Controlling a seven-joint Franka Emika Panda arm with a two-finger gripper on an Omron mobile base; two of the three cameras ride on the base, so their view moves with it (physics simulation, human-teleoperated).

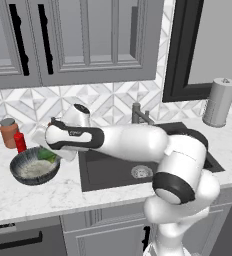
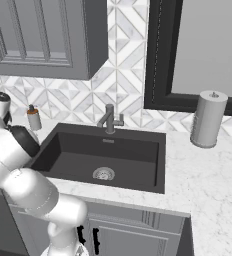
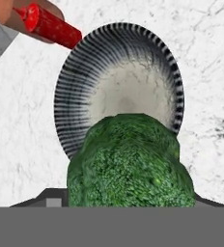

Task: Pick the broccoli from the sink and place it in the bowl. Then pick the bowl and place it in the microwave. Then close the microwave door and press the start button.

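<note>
One broccoli (image 3: 128,164), bumpy bright-green lump with a fine grainy crown, sits right up against my hand (image 1: 49,150) and hangs over the near rim of the bowl (image 3: 70,96). The hand is pinching the broccoli with its jaws set wide; the fingertips are hidden behind the green. The bowl is round, dark outside with thin radial pale stripes on the wall, with a speckled whitish floor inside. It stands on the bench (image 1: 48,195), white marble with grey veins, left of the sink (image 2: 88,150). The sink is a dark matte rectangular basin with a round metal drain (image 2: 103,173) and a grey metal faucet (image 2: 109,119). A glossy red jar (image 3: 51,26) is just beside the bowl, a brown jar (image 1: 8,133) behind it. There is lettering on the arm's wrist (image 1: 76,133), too small to read.
</note>
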